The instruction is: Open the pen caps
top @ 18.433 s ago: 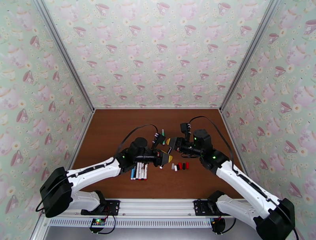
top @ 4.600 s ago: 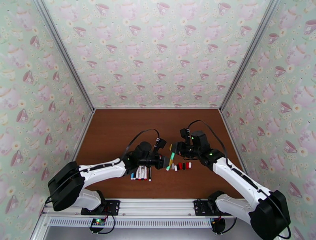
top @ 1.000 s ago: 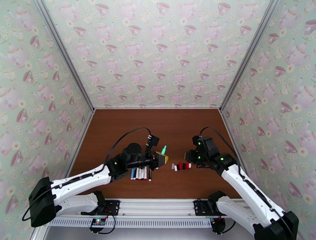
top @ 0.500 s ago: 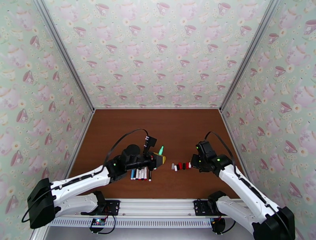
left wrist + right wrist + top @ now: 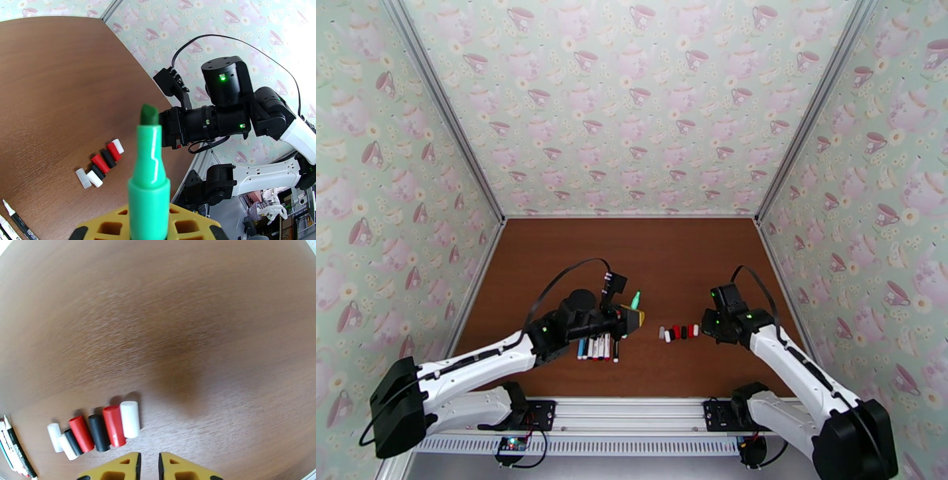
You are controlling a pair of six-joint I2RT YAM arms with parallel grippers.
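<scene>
Gripping the uncapped green pen (image 5: 148,165) tip-up, clear of the table (image 5: 177,319), the left gripper (image 5: 148,231) spares its nib; the right gripper (image 5: 148,465) hangs slightly open, empty, just beside the 7 lined-up pen caps (image 5: 98,432).

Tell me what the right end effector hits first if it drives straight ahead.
Likely bare table just beside the white cap; depth is unclear, so it might clip that cap.

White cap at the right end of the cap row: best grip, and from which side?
Probably from straight above, pinching the white cap end to end along its length. It lies on its side with the red cap flush against one flank, leaving no finger gap there; both ends are free.
</scene>
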